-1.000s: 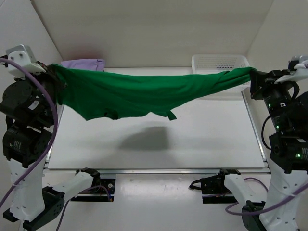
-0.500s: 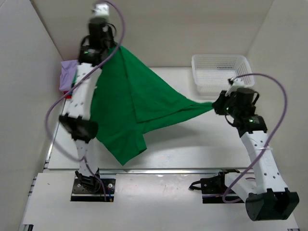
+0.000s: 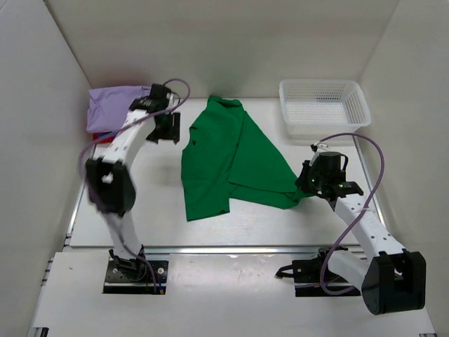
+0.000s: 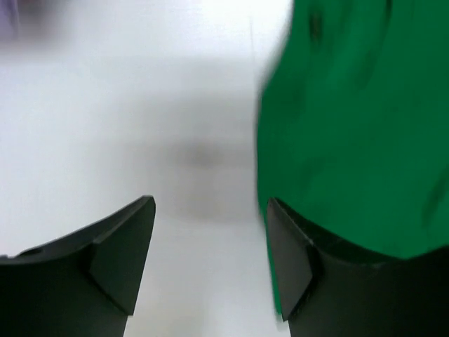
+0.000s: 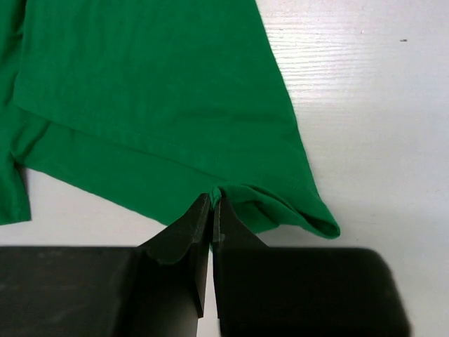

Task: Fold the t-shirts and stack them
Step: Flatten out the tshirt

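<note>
The bright green t-shirt lies spread on the table, folded over on itself, from the back middle toward the right front. My right gripper is shut on its right front corner, low at the table. My left gripper hangs open just left of the shirt's top edge, with only bare table between its fingers. At the back left corner lies a lavender t-shirt on top of a red one.
A white mesh basket stands at the back right. Side walls rise close on the left and right. The table's front edge runs just ahead of the arm bases.
The shirt, held stretched in the air between both grippers, has come down onto the table. My left gripper has opened and let go of it. The right gripper has lowered, still gripping.
</note>
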